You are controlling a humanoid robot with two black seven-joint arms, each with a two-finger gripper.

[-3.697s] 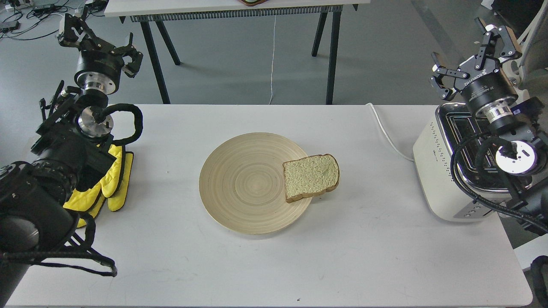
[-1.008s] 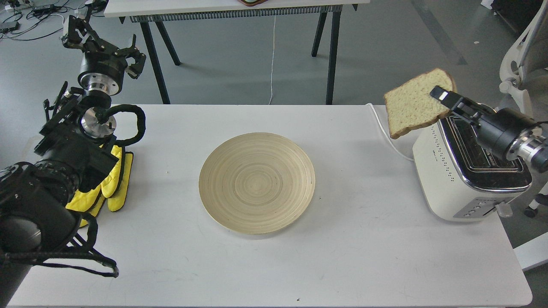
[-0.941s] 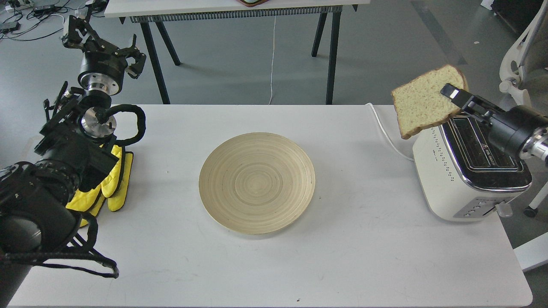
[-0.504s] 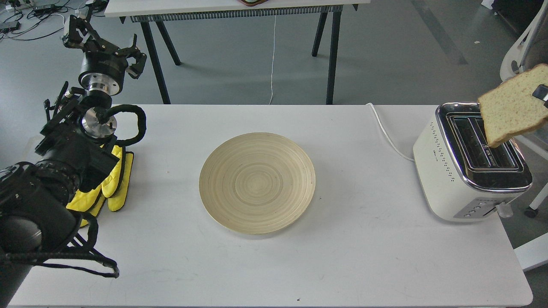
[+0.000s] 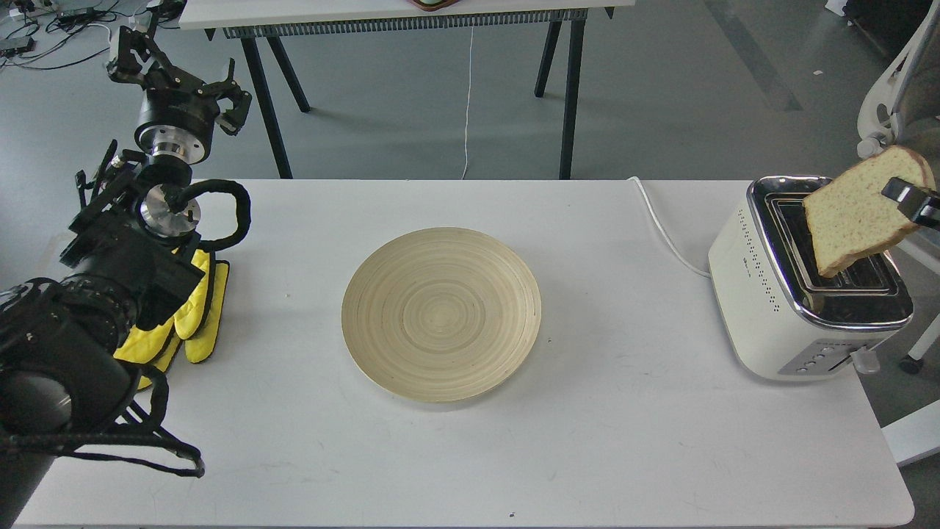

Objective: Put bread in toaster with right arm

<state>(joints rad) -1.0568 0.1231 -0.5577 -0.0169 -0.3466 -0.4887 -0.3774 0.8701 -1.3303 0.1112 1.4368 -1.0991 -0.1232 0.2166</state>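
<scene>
The bread [image 5: 855, 213], a pale slice with a brown crust, hangs tilted right over the chrome top of the cream-white toaster [image 5: 764, 294] at the table's right end. Its lower corner sits at the slots. My right gripper [image 5: 905, 197] comes in from the right edge and is shut on the slice's upper right part; only its fingertips show. My left gripper [image 5: 176, 70] is open and empty, raised above the table's far left corner.
A round wooden plate [image 5: 440, 314] lies bare in the middle of the white table [image 5: 587, 441]. Yellow mitts [image 5: 192, 308] lie at the left under my left arm. The toaster's white cord [image 5: 664, 231] runs off the back. A white chair [image 5: 899, 88] stands at the far right.
</scene>
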